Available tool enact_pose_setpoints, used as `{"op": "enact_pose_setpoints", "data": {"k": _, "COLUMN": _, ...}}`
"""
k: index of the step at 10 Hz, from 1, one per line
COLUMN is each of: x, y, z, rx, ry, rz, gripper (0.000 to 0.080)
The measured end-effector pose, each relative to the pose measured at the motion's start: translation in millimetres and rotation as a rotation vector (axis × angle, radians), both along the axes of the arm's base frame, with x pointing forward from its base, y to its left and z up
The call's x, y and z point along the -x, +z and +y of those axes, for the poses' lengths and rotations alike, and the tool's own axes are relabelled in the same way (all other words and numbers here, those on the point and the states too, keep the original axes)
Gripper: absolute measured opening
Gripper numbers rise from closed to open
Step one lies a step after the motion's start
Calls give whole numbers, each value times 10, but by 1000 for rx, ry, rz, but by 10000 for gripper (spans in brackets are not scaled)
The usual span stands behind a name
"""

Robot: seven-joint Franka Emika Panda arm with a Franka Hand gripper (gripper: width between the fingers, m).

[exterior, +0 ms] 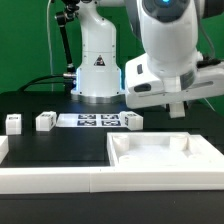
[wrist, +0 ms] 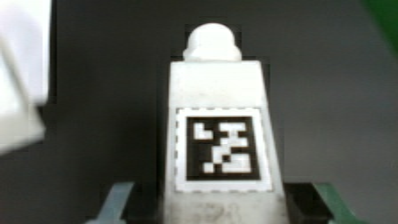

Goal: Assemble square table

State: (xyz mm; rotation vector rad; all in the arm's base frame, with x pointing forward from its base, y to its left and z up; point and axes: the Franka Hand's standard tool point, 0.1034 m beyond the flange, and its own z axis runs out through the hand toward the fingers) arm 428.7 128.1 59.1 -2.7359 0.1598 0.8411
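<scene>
1. Between the fingers, wrist view: one table leg, a white block, tag facing the camera, rounded peg at the far end. The fingers pinch its two side faces.
2. Exterior view: the arm hangs over the square table top, which lies on the black surface. Loose legs sit near the marker board.
3. Judgement: the leg is light, rigid, smooth plastic and may twist or slip. Hold the flat sides and leave the peg free.

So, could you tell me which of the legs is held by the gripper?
The leg clamped in the gripper, its tag facing the wrist camera; the other three legs lie on the black table surface.
</scene>
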Motion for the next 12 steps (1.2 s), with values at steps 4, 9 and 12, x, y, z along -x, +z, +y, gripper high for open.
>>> {"op": "enact_pose_setpoints", "data": {"k": 4, "x": -170, "y": 318, "z": -224, "rx": 57, "ry": -24, "rz": -251, "gripper": 290}}
{"op": "enact_pose_setpoints", "data": {"k": 9, "x": -238, "y": 239, "z": -273, "rx": 134, "ry": -43, "rz": -558, "gripper": 290}}
{"op": "enact_pose_setpoints", "data": {"k": 12, "x": -484, "y": 456, "z": -402, "rx": 164, "ry": -39, "rz": -759, "gripper": 290}}
